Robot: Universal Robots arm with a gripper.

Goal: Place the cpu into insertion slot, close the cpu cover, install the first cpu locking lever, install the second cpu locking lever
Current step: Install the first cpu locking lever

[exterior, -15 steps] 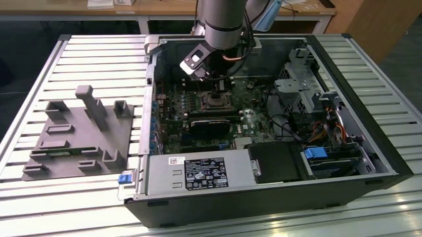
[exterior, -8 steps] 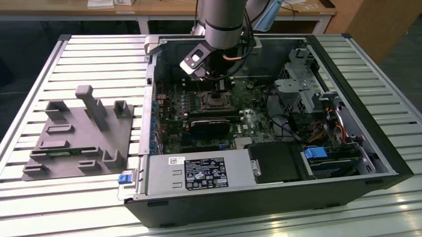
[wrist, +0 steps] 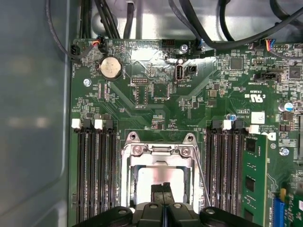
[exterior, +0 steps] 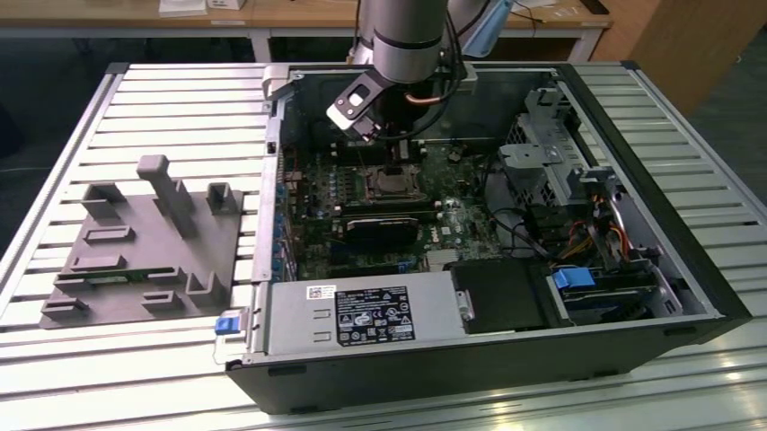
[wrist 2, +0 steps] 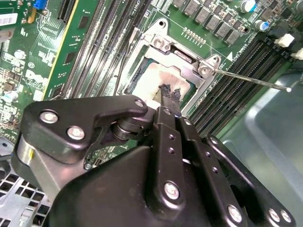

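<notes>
Both fingers (wrist 2: 165, 113) of the gripper (wrist 2: 169, 92) are pressed together, with no gap between them and nothing caught in them. In both wrist views their dark tips hang right over the socket. Whether they touch the pale face beneath or stop just above it cannot be told.

Directly under the tips lies the cpu (wrist: 144, 184), flat and silvery, seated in the insertion slot (exterior: 391, 183). The cpu cover (wrist: 129, 182) appears to lie down around it, its square window framing the chip's face. On that showing, the placing looks done and the cover looks closed.

At the socket's corner a thin locking lever (wrist 2: 251, 79) stands out free, reaching toward the case wall in the second wrist view and seemingly not hooked down. How the other lever sits cannot be made out. Both lever steps are therefore judged to be outstanding, so the task seems roughly half finished.

Just beside the socket, black memory slots (wrist: 97, 175) run along either side on the green circuit board (wrist: 156, 99).

Farther out, the exterior view shows the arm reaching down into the open computer case (exterior: 707, 287), which lies on a slatted table (exterior: 180, 99). A grey fixture (exterior: 144, 242) rests well apart from the case, toward the exterior view's left.
</notes>
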